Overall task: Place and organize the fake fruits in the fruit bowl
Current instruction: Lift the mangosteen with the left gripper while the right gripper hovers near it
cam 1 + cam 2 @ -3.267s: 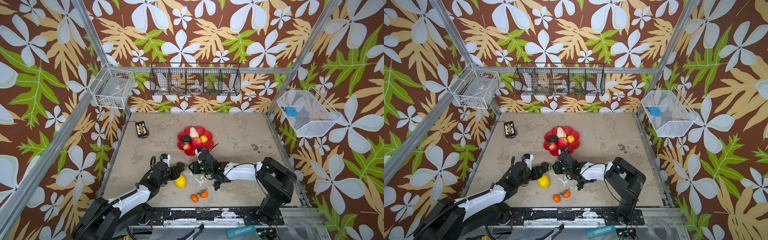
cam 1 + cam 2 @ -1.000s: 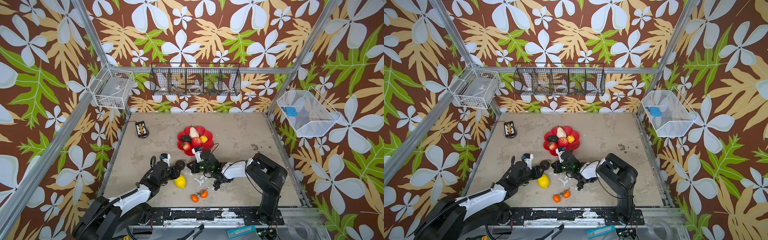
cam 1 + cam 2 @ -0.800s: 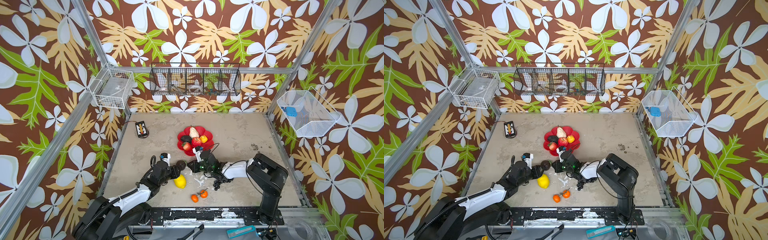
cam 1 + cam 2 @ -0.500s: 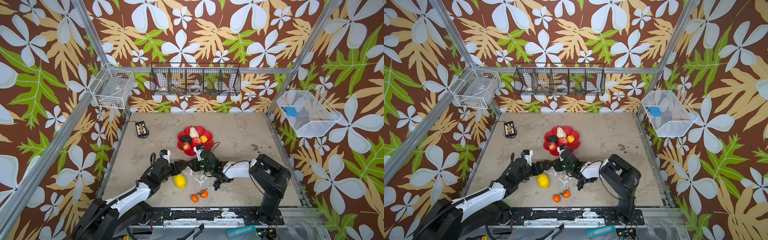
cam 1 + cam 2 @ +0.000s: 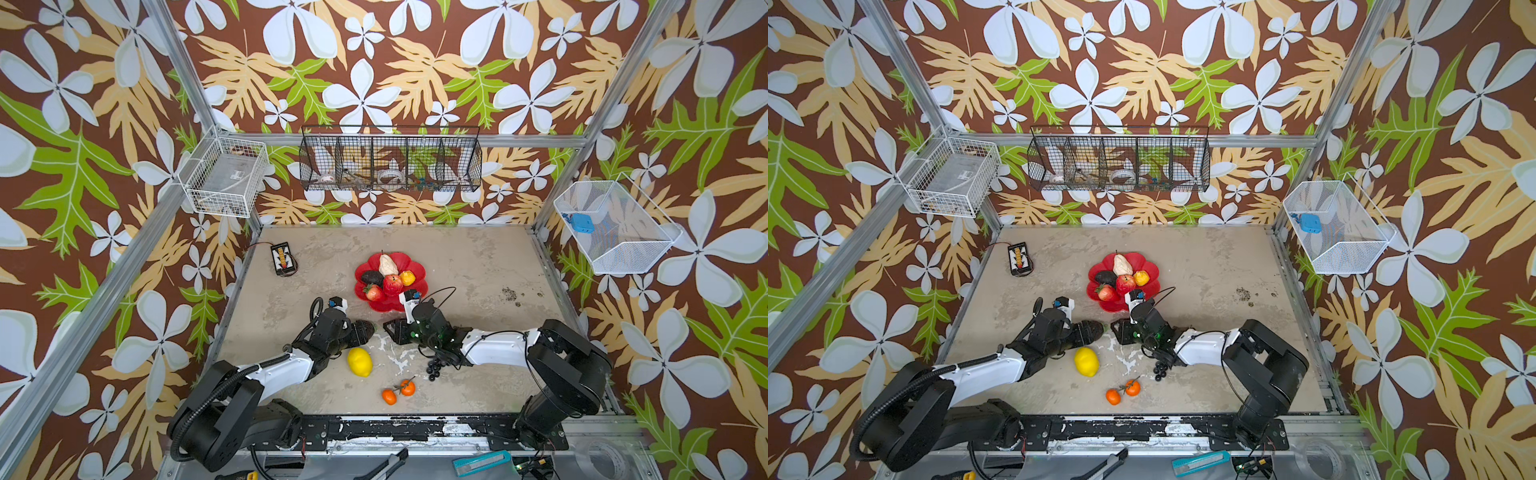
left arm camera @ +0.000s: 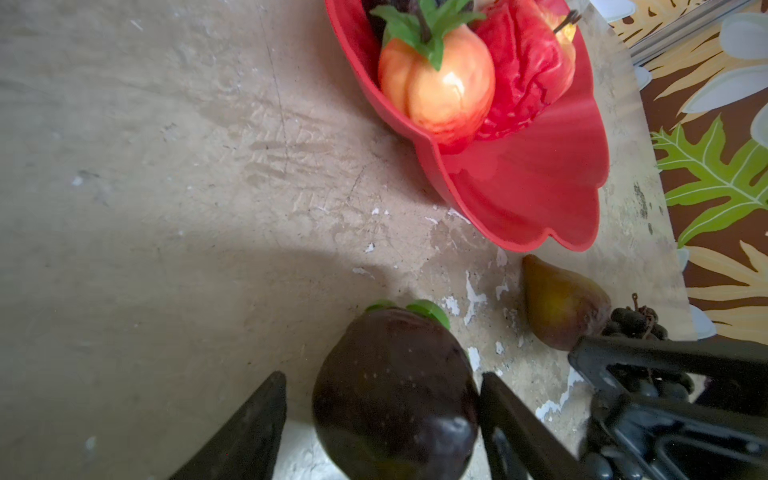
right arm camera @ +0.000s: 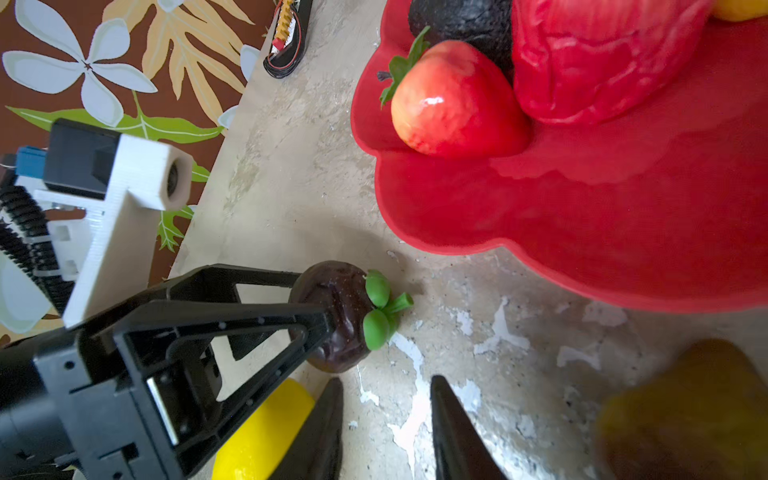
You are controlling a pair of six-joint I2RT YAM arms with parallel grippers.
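Note:
The red fruit bowl (image 5: pixel 390 306) holds a beige pear (image 5: pixel 387 264), an avocado (image 5: pixel 371 277), an apple (image 5: pixel 392 284) and a strawberry (image 5: pixel 374 293). In front of it my left gripper (image 6: pixel 382 376) stands open around a dark purple fruit (image 6: pixel 395 395) with green leaves. That fruit rests on the table, one finger touching it and the other apart. My right gripper (image 7: pixel 386 380) faces it, open, with only table between its fingers. A lemon (image 5: pixel 360 361), two oranges (image 5: pixel 399 391), a grape bunch (image 5: pixel 436 365) and a brown pear-shaped fruit (image 6: pixel 561 307) lie on the table.
A black battery pack (image 5: pixel 282 258) lies at the back left of the table. Wire baskets (image 5: pixel 390 164) hang on the back and side walls. The two grippers' tips are close together just in front of the bowl's near rim.
The left gripper's jaws have widened. The left gripper has shifted slightly toward the right gripper with the dark fruit between its fingers.

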